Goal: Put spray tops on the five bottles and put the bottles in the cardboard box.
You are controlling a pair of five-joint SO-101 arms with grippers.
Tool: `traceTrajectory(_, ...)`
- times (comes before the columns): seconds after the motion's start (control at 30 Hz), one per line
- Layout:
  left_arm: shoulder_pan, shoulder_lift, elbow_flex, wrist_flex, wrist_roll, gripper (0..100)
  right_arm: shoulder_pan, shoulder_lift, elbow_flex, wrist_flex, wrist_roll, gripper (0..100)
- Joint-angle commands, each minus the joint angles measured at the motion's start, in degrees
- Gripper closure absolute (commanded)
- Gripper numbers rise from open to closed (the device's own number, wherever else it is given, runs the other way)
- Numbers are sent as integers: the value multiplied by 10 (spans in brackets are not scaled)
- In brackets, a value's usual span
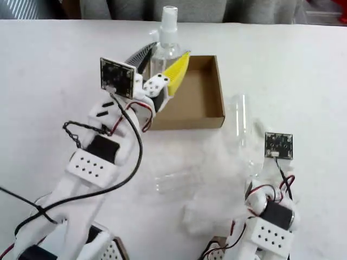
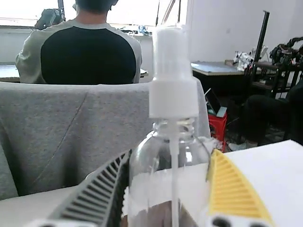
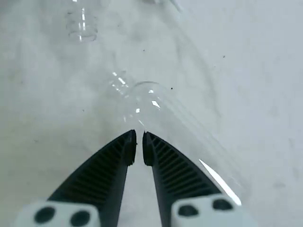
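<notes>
My left gripper is shut on a clear bottle fitted with a white spray top. It holds the bottle upright at the far left corner of the cardboard box. In the left wrist view the bottle stands between the black finger and the yellow finger, with the spray top above. My right gripper is shut with nothing in it, low over the table, its tips just short of a clear capless bottle lying on its side.
Two more clear bottles lie on the white table, one right of the box and one in front of it. Another bottle neck lies farther off. The right arm sits at the near right.
</notes>
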Motion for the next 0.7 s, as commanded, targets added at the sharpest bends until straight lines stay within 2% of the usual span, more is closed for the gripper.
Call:
traceTrajectory(0.0, -6, 27, 31, -106, 29, 815, 8, -36, 28, -19, 6, 981)
traceTrajectory(0.67, -31, 364, 30, -464, 26, 815, 6, -206, 94, 29, 18, 981)
